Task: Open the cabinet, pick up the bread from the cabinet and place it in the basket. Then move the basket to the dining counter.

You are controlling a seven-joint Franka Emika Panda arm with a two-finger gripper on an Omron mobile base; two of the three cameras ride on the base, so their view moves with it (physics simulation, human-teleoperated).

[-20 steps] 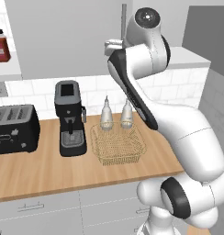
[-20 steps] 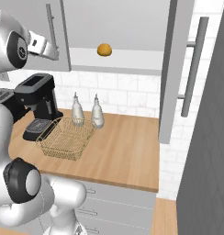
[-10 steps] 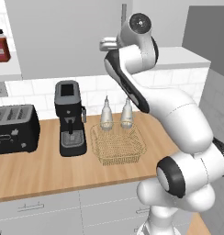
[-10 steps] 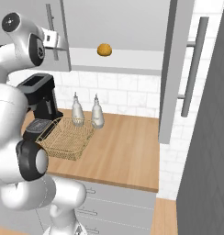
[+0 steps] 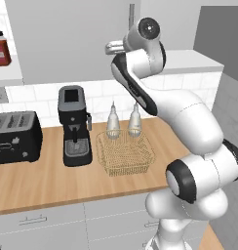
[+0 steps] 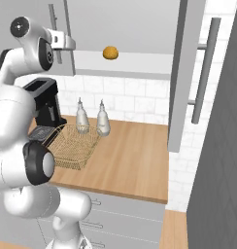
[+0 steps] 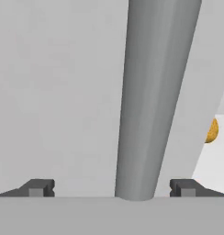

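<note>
- The cabinet (image 6: 135,29) hangs on the wall above the worktop (image 6: 132,155); from the right base view we see its right door (image 6: 186,73) swung wide open, edge-on to us, with the bread on the shelf behind it.
- Its left door (image 5: 67,39) is ajar. In the hand view the bar handle (image 7: 153,96) runs up the middle, close in front of the camera.
- Our arm (image 5: 189,127) rises from the base and bends up so that the hand reaches the left door's handle (image 6: 53,22).
- The gripper (image 7: 111,189) has its jaws wide apart — one tip on each side of the bar, neither visibly touching it.
- The toaster (image 5: 16,136) sits at the left end of the worktop, the coffee machine (image 5: 74,124) just to its right.
- The basket (image 5: 125,154) rests on the worktop beside the coffee machine, with nothing in it.
- Two bottles (image 5: 112,122) stand just behind the basket, against the tiled wall.
- A red jar (image 5: 0,48) stands on a shelf at upper left.
- The bread (image 6: 110,52) lies on the cabinet shelf, well above the basket — in the hand view we catch its orange edge (image 7: 212,130) past the left door's edge.
</note>
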